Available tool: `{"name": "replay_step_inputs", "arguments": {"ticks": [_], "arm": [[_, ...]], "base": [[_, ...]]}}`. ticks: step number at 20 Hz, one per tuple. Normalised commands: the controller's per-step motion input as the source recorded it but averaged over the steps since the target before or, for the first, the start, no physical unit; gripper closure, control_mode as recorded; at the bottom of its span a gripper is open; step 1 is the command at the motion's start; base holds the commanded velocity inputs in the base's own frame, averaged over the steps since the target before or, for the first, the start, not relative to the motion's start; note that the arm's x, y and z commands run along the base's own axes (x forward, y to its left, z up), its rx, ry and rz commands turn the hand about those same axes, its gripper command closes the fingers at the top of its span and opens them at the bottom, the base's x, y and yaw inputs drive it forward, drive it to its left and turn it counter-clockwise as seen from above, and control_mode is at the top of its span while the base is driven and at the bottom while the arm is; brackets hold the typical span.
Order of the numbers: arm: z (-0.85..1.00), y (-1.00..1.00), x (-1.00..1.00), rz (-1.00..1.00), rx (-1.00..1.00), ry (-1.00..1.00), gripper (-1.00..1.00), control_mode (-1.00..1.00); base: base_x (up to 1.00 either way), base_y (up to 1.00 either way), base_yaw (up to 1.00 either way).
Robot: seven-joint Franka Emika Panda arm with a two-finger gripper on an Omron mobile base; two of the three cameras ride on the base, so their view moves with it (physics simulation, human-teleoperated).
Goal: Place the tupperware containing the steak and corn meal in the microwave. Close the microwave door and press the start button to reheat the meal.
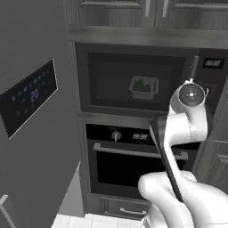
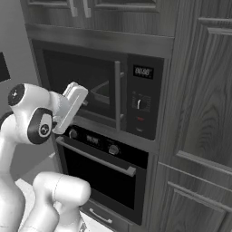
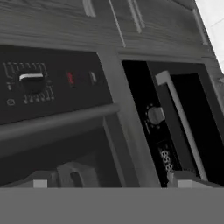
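Facing the microwave (image 2: 97, 88) control panel (image 3: 48, 83), the gripper (image 3: 109, 181), jaw state indeterminable, sits well back from the red start button (image 3: 70, 78), door shut.

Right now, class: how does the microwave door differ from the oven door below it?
The microwave door has a vertical bar handle; the oven door has a long horizontal one. The microwave door shows the tupperware through its glass; the oven door's pane looks plain black. Both are dark glass and look shut.
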Motion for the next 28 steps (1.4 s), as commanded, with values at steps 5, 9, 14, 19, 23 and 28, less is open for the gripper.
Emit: {"name": "replay_step_inputs", "arguments": {"ticks": [5, 9, 14, 19, 23, 28], "arm": [[0.43, -0.02, -0.98, 0.15, 0.10, -0.43, -1.00, -1.00], [0.21, -0.46, -1.00, 0.17, 0.22, -0.04, -1.00, -1.00], [0.00, -0.80, -0.86, 0.10, 0.28, 0.01, -1.00, -1.00], [-0.18, -0.46, -0.18, 0.11, 0.17, -0.04, -1.00, -1.00], [-0.23, -0.21, 0.00, 0.08, 0.09, -0.04, -1.00, -1.00], [-0.27, -0.04, 0.15, 0.06, 0.04, -0.04, 1.00, -1.00]], "base": [[0.00, 0.00, 0.00], [0.00, 0.00, 0.00], [0.00, 0.00, 0.00], [0.00, 0.00, 0.00], [0.00, 0.00, 0.00], [0.00, 0.00, 0.00]]}}
